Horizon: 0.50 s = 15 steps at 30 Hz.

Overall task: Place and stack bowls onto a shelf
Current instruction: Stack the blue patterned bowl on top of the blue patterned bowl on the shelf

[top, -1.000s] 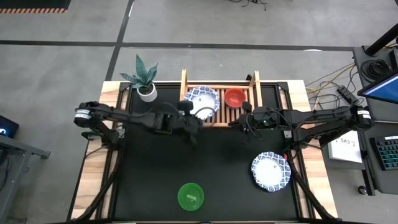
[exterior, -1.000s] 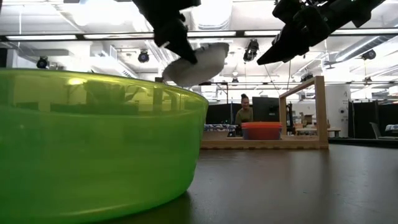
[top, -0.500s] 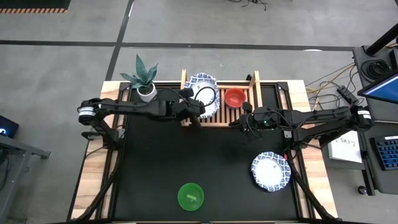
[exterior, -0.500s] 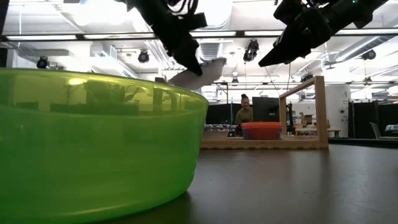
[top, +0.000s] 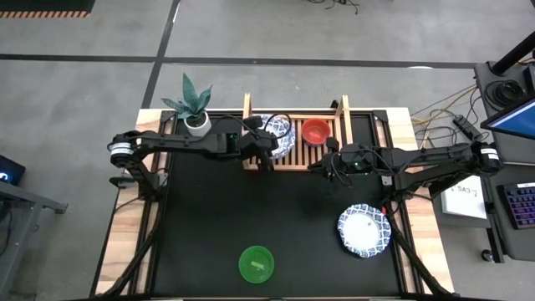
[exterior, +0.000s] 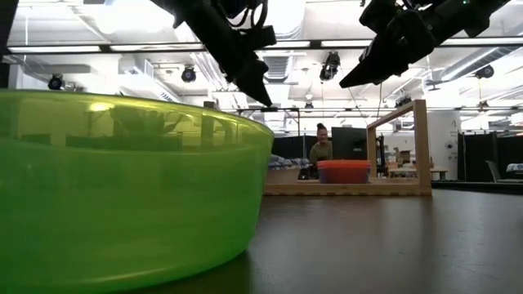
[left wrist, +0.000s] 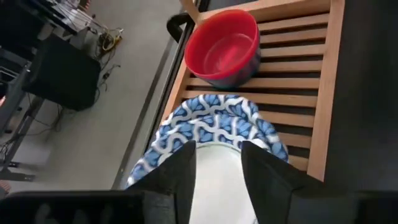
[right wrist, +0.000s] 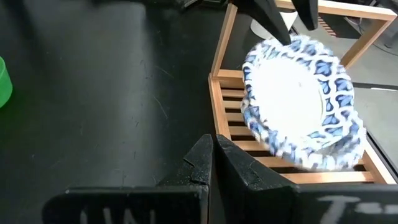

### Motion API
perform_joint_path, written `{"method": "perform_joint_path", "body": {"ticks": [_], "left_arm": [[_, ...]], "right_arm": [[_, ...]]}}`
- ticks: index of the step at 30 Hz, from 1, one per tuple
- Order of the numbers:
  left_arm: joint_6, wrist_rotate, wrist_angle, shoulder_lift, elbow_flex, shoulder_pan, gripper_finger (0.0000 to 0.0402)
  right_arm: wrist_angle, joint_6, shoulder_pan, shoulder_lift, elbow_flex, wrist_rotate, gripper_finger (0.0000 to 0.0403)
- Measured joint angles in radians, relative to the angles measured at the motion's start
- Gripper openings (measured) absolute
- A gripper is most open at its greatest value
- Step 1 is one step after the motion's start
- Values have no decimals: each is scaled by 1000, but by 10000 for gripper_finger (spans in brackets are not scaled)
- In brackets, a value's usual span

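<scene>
A white bowl with a blue patterned rim [top: 280, 134] lies tilted in the left part of the wooden slatted shelf [top: 333, 144]. A red bowl [top: 315, 131] sits on the slats to its right. My left gripper [left wrist: 219, 149] hangs open over the patterned bowl's [left wrist: 214, 124] near rim. The right wrist view shows its dark fingers [right wrist: 273, 18] above that bowl [right wrist: 292, 93]. My right gripper [top: 321, 165] is shut and holds nothing. It hovers above the table just in front of the shelf's near rail. Another patterned bowl [top: 364, 232] and a green bowl [top: 257, 264] sit on the black table. My left gripper comes at the patterned bowl from above and from the table's near side, its open fingers [left wrist: 186, 174] over the bowl's near rim [left wrist: 180, 140]. I cannot tell whether a fingertip touches the rim.
A potted plant [top: 194, 107] stands at the far left, beside the shelf. The shelf's upright posts [top: 344, 104] rise at its corners. In the low view the green bowl [exterior: 122, 188] fills the left foreground. A person [exterior: 321, 147] shows far behind the table.
My left gripper has carried the patterned bowl toward the table's far edge, over the shelf, and let it go. The bowl, held high and tilted a second ago, has dropped into the shelf's left part. My right arm has kept still.
</scene>
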Motion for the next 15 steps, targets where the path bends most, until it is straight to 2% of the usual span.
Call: {"method": "perform_joint_path", "body": {"ticks": [6, 15], "left_arm": [[-4, 0, -10, -2, 0, -2, 130], [-25, 0, -78, 27, 0, 5, 117]], "right_arm": [[0, 0, 0, 0, 0, 0, 9], [3, 0, 0, 0, 0, 0, 9]]}}
